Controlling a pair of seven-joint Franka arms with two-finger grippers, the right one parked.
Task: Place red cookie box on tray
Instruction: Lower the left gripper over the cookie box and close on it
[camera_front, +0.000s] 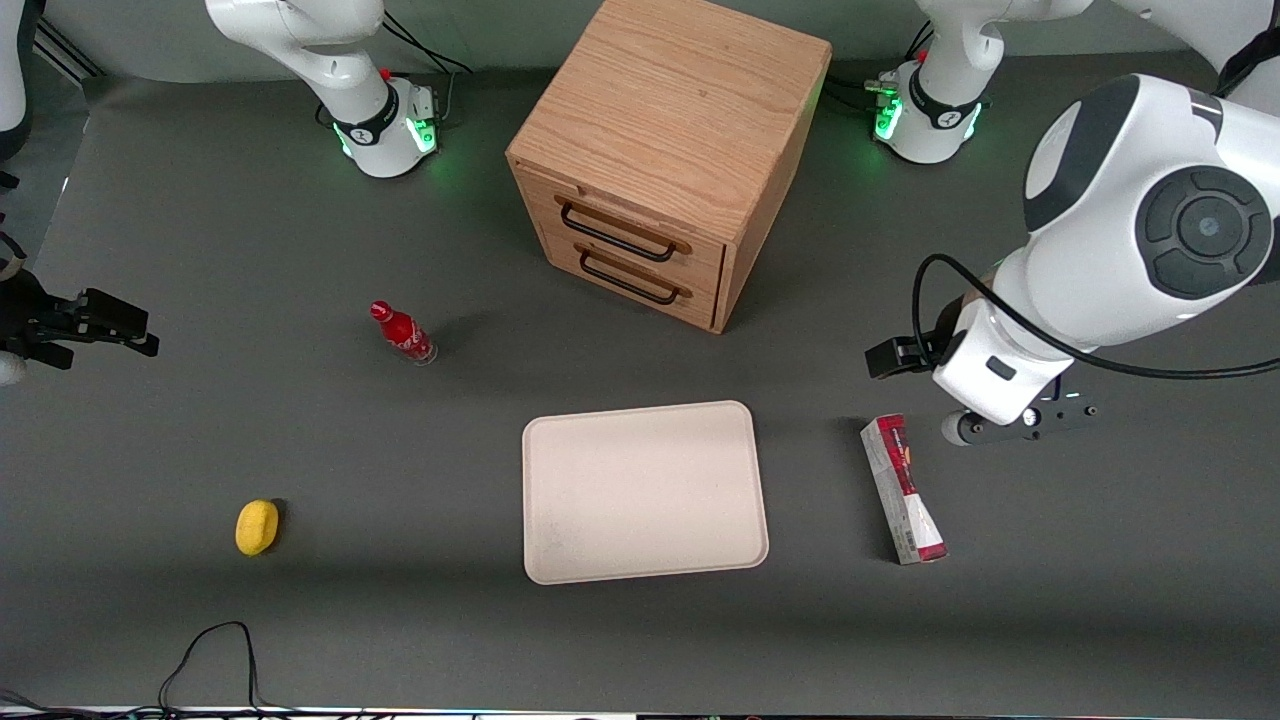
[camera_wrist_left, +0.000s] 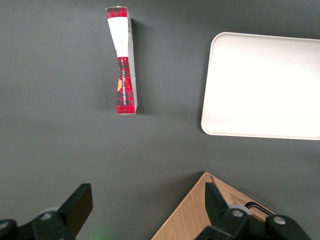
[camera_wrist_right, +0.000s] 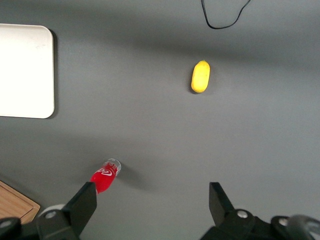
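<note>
Red and white, the red cookie box (camera_front: 903, 489) lies flat on the table, beside the tray (camera_front: 643, 491) toward the working arm's end, apart from it. The gripper (camera_wrist_left: 145, 212) hovers above the table, near the box, fingers (camera_wrist_left: 77, 204) spread apart and empty.

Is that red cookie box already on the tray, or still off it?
Off it. The red cookie box lies flat on the table beside the tray, apart from its rim. The open gripper hovers above, holding nothing.
</note>
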